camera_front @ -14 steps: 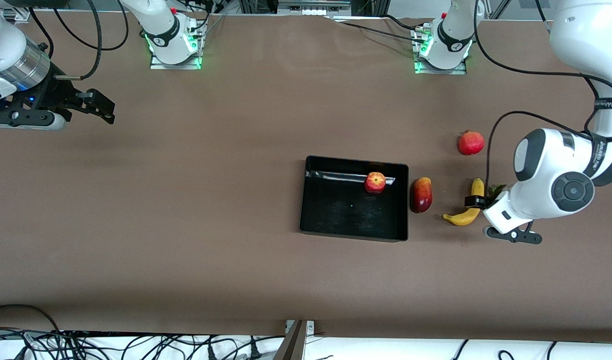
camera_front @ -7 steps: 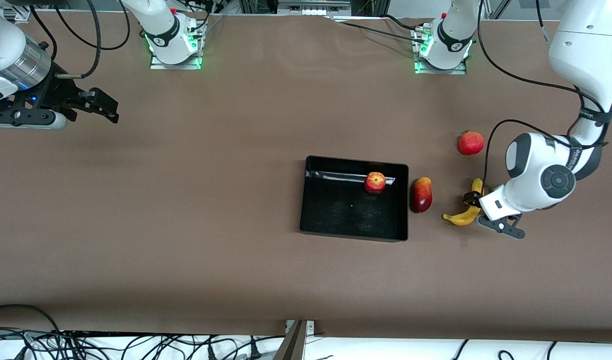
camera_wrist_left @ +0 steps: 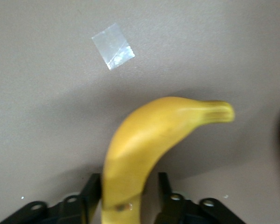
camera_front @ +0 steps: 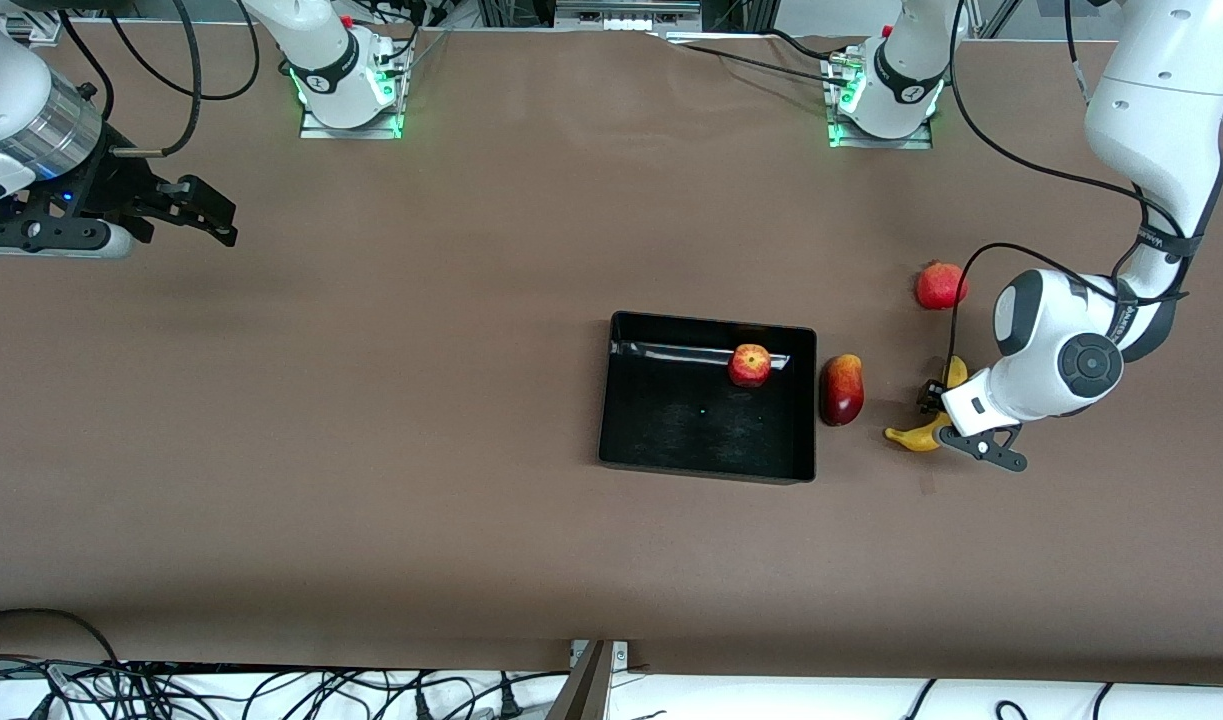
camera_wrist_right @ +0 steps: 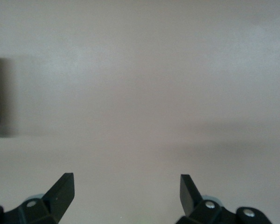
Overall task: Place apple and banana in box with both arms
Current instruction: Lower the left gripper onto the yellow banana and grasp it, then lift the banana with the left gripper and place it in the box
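The banana [camera_front: 911, 437] lies on the table between the mango and the left arm's end. My left gripper [camera_front: 933, 400] is down over its middle; in the left wrist view the banana [camera_wrist_left: 144, 140] runs between the fingers of the gripper [camera_wrist_left: 129, 186], one finger against the peel, the other a small gap away. The apple [camera_front: 749, 365] sits inside the black box [camera_front: 706, 465], against the wall nearest the robot bases. My right gripper [camera_front: 223, 222] is open and empty above bare table at the right arm's end, also in the right wrist view [camera_wrist_right: 126, 186].
A red-and-yellow mango [camera_front: 841, 390] lies just outside the box wall, between box and banana. A plain red round fruit [camera_front: 941, 286] sits farther from the front camera than the banana. A clear tape patch [camera_wrist_left: 113, 46] is on the table by the banana.
My left arm's wrist and gripper have shifted along the banana toward the box. The banana, the apple and the right arm have not moved.
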Robot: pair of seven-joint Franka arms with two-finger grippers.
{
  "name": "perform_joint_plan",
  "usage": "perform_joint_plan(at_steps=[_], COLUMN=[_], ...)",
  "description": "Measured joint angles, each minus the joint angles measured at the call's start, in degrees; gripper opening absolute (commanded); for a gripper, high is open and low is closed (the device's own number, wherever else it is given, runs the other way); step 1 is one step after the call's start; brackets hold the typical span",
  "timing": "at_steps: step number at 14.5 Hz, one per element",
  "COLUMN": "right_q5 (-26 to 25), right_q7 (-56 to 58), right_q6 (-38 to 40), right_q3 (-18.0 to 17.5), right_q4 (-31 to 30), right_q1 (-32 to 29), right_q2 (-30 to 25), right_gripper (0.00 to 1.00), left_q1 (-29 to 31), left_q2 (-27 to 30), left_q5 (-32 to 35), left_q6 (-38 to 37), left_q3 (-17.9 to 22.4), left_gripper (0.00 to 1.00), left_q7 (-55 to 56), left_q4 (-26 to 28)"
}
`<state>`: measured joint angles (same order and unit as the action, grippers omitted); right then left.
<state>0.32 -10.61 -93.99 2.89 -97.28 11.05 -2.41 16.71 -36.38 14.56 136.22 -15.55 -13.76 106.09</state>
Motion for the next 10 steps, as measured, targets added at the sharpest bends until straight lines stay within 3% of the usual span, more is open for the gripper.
perform_joint_plan(at_steps=[4,8,10], right_q5=[0.0,0.0,0.0], right_q7=[0.0,0.0,0.0], right_q6=[0.0,0.0,0.0], right_q3=[0.0,0.0,0.0], right_q4=[0.0,0.0,0.0], right_q1=[0.0,0.0,0.0], right_q2=[0.0,0.0,0.0], right_gripper=[1.0,1.0,1.0], left_q1=[0.1,-0.8,-4.4], left_q2=[1.0,5.9,7.6], left_q5=[0.0,0.0,0.0], left_q6=[-2.4,-21.1,-29.4], left_q3=[-0.4,-6.0,-8.8], left_gripper=[0.02,0.06,0.06], left_q7=[5.2,17.5,28.0], left_q4=[-0.8,-8.4,-14.1])
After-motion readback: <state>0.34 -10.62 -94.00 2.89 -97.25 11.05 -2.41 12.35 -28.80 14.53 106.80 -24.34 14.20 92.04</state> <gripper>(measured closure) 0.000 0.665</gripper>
